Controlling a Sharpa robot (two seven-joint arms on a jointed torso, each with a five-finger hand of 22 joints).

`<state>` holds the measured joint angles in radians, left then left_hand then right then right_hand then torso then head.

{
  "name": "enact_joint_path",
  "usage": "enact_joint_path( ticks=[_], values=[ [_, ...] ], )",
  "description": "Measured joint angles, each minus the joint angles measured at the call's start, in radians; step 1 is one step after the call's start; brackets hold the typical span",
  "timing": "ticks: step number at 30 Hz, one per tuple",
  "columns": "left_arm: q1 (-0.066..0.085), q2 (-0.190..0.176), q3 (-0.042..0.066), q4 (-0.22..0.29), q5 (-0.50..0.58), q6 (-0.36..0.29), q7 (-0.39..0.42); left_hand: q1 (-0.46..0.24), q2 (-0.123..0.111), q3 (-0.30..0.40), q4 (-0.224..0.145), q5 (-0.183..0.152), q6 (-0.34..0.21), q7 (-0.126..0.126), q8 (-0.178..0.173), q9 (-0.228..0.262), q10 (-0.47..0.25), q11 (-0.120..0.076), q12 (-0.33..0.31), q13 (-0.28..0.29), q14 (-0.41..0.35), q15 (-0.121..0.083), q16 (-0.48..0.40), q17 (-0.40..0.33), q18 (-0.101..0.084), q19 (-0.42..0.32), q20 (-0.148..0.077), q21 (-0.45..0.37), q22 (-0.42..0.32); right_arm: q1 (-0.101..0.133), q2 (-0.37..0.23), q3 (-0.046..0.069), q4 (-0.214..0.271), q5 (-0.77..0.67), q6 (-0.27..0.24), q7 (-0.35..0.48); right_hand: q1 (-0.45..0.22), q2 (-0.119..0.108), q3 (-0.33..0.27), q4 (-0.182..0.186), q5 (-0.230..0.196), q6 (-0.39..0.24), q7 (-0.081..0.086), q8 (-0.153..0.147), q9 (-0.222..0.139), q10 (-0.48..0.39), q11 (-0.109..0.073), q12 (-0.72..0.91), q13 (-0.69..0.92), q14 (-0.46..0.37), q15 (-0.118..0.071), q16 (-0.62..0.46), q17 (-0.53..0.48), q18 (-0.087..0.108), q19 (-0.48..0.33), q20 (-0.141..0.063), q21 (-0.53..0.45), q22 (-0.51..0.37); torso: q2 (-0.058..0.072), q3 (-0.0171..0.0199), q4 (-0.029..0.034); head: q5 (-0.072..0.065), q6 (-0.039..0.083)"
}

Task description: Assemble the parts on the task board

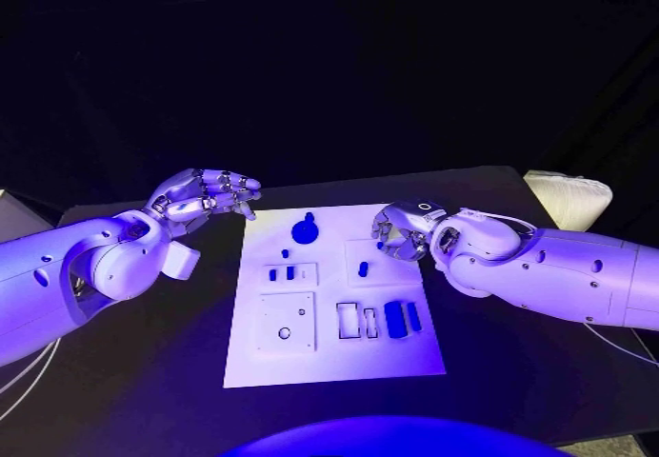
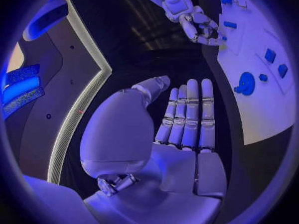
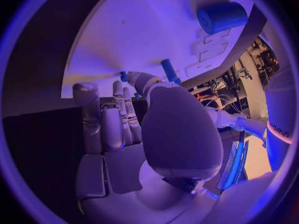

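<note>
The white task board [image 1: 412, 357] lies in the middle of the black table. On it are a round blue part with a tab [image 1: 305, 229], a small blue peg [image 1: 363, 270], two small blue pieces [image 1: 279, 274] and blue blocks [image 1: 398, 319] near the right side. My left hand [image 1: 206, 198] hovers off the board's far left corner; the left wrist view shows its fingers [image 2: 187, 114] straight with nothing in them. My right hand [image 1: 401, 231] hangs over the board's far right edge. Its fingers [image 3: 112, 119] reach toward the board without holding anything, and the blue peg [image 3: 169, 70] lies just past the thumb.
A white ribbed object [image 1: 570, 195] stands at the table's far right corner. A pale object [image 1: 11, 205] sits at the left edge. Black tabletop [image 1: 165, 371] runs along both sides of the board and in front of it.
</note>
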<state>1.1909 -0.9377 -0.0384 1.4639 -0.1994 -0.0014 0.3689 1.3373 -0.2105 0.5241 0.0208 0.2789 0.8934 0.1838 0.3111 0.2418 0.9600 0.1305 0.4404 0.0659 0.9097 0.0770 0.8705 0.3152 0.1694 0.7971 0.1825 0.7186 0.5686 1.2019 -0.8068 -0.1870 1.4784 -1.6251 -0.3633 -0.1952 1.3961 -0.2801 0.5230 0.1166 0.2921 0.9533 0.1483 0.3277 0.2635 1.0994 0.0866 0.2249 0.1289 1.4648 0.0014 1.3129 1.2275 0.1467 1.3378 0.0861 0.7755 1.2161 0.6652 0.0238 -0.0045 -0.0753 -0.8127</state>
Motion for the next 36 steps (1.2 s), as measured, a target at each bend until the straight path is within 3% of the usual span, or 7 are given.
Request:
enact_joint_path(
  ticks=[3, 12, 17, 19, 24, 27, 36],
  values=[
    [0.000, 0.000, 0.000, 0.000, 0.002, 0.000, 0.000, 0.000, 0.000, -0.003, -0.003, 0.000, -0.011, 0.011, -0.009, -0.004, 0.004, 0.004, -0.011, 0.000, 0.005, 0.005, -0.008, -0.002, 0.000, 0.007, 0.000, 0.000, -0.001, -0.004, 0.011, 0.000, -0.009, -0.006, -0.003, -0.006, 0.006, 0.010, 0.026, -0.008, -0.037, 0.005, 0.005, -0.011, -0.002, 0.005, 0.004, -0.011, -0.014, 0.000, 0.000, 0.000, 0.000, 0.000, 0.004, 0.004, 0.005, 0.006, 0.000, 0.0000, 0.0006, 0.002, -0.003],
    [0.000, -0.002, 0.000, 0.001, 0.003, 0.000, -0.001, 0.004, 0.004, -0.003, -0.003, 0.000, -0.011, 0.011, -0.009, -0.004, 0.004, 0.004, -0.011, 0.000, 0.005, 0.005, -0.008, -0.002, 0.000, 0.007, 0.000, 0.000, -0.001, -0.013, 0.032, 0.000, -0.034, -0.012, -0.005, -0.015, 0.008, 0.016, 0.035, -0.011, -0.037, 0.019, 0.006, -0.011, -0.002, 0.021, 0.002, -0.011, -0.020, 0.000, 0.000, 0.006, 0.003, 0.000, 0.004, 0.004, 0.012, 0.013, 0.000, 0.0010, -0.0007, 0.006, -0.009],
    [0.000, -0.002, 0.000, 0.001, 0.003, 0.000, -0.002, 0.004, 0.004, -0.003, -0.003, 0.000, -0.011, 0.011, -0.009, -0.005, 0.004, 0.004, -0.011, 0.000, 0.005, 0.005, -0.008, -0.001, 0.000, 0.007, 0.000, 0.000, -0.001, -0.015, 0.040, 0.001, -0.042, -0.013, -0.004, -0.016, 0.003, 0.021, 0.050, -0.018, -0.041, 0.044, -0.002, -0.011, 0.003, 0.041, -0.006, -0.011, -0.027, 0.000, 0.000, 0.019, 0.016, -0.002, 0.006, 0.006, 0.039, 0.029, 0.000, 0.0011, -0.0007, 0.006, -0.013],
    [0.000, -0.003, 0.000, 0.001, 0.003, 0.000, -0.002, 0.004, 0.004, -0.003, -0.003, 0.000, -0.011, 0.011, -0.009, -0.005, 0.004, 0.004, -0.011, 0.000, 0.005, 0.005, -0.008, -0.001, 0.000, 0.007, 0.000, 0.000, -0.001, -0.016, 0.041, 0.002, -0.043, -0.013, -0.004, -0.017, 0.005, 0.026, 0.053, -0.020, -0.043, 0.052, -0.006, -0.011, 0.005, 0.047, -0.008, -0.011, -0.029, 0.000, 0.000, 0.022, 0.022, -0.016, 0.011, 0.004, 0.052, 0.036, 0.000, 0.0011, -0.0007, 0.006, -0.014],
    [0.000, -0.004, 0.000, 0.001, 0.002, 0.000, -0.003, 0.004, 0.004, -0.003, -0.003, 0.000, -0.011, 0.011, -0.009, -0.005, 0.004, 0.004, -0.011, 0.000, 0.005, 0.005, -0.008, -0.001, 0.000, 0.007, 0.000, 0.000, -0.001, -0.019, 0.044, 0.005, -0.046, -0.017, -0.003, -0.019, 0.005, 0.032, 0.057, -0.024, -0.047, 0.068, -0.011, -0.003, 0.010, 0.068, -0.013, -0.013, -0.031, 0.000, 0.000, 0.027, 0.028, -0.016, 0.013, 0.002, 0.068, 0.049, 0.000, 0.0012, -0.0007, 0.006, -0.018],
    [0.000, -0.005, 0.000, 0.001, 0.001, 0.000, -0.003, 0.004, 0.004, -0.003, -0.003, 0.000, -0.011, 0.011, -0.009, -0.005, 0.004, 0.004, -0.013, 0.000, 0.005, 0.005, -0.009, -0.001, 0.000, 0.007, 0.000, -0.001, -0.001, -0.021, 0.046, 0.006, -0.046, -0.023, -0.003, -0.023, 0.008, 0.043, 0.065, -0.039, -0.059, 0.086, -0.017, 0.005, 0.016, 0.084, -0.016, -0.013, -0.031, 0.000, -0.011, 0.031, 0.031, -0.016, 0.017, -0.002, 0.083, 0.059, 0.000, 0.0012, -0.0006, 0.006, -0.019],
    [0.000, -0.007, 0.000, 0.002, -0.002, 0.000, -0.004, 0.004, 0.004, -0.003, -0.003, 0.000, -0.011, 0.011, -0.009, -0.005, 0.004, 0.004, -0.016, 0.000, 0.005, 0.005, -0.012, -0.001, 0.000, 0.007, 0.000, -0.003, -0.001, -0.025, 0.047, 0.006, -0.036, -0.051, -0.007, -0.043, 0.024, 0.064, 0.093, -0.080, -0.085, 0.112, -0.024, 0.013, 0.027, 0.099, -0.002, 0.001, -0.031, 0.003, -0.022, 0.035, 0.033, -0.016, 0.029, -0.014, 0.141, 0.092, 0.000, 0.0016, -0.0007, 0.004, -0.024]
  ],
)
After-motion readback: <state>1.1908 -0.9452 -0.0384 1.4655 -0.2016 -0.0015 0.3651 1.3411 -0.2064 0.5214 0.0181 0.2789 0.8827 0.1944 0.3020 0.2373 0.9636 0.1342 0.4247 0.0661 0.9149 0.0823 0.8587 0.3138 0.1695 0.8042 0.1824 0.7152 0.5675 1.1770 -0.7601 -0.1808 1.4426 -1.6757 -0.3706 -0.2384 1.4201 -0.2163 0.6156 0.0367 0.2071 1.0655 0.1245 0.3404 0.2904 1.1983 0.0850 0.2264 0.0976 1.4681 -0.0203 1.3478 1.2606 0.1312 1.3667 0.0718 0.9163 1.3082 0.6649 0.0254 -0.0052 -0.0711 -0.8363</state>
